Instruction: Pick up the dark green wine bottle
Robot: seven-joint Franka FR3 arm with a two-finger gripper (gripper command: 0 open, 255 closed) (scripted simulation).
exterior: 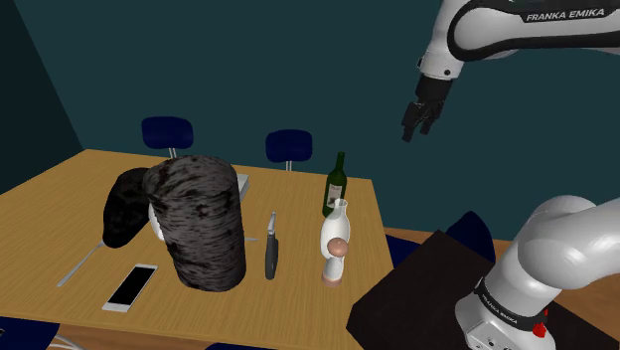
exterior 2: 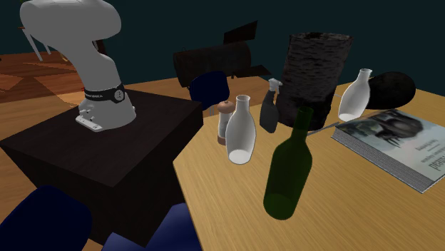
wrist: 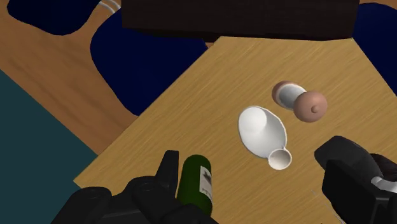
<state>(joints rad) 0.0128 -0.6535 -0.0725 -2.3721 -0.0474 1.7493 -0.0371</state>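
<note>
While the claw (exterior: 415,127) hangs apart, its finger (wrist: 149,194) partly hides the wine bottle (wrist: 193,181).

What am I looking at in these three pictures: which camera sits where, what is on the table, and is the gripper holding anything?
You are seeing one white robot arm mounted on a dark box stand, ending in a black two-finger gripper. The shoulder view looks down from beside the stand. The second exterior view looks across the wooden table towards the stand. The wrist view looks along the gripper itself.

On the table stand the dark green long-necked wine bottle, a white narrow-necked vase, a small brown-and-white mill and a tall dark mottled cylinder. A flat white-edged phone lies there too.

The gripper hangs high above the table with its fingers apart, holding nothing.
</note>
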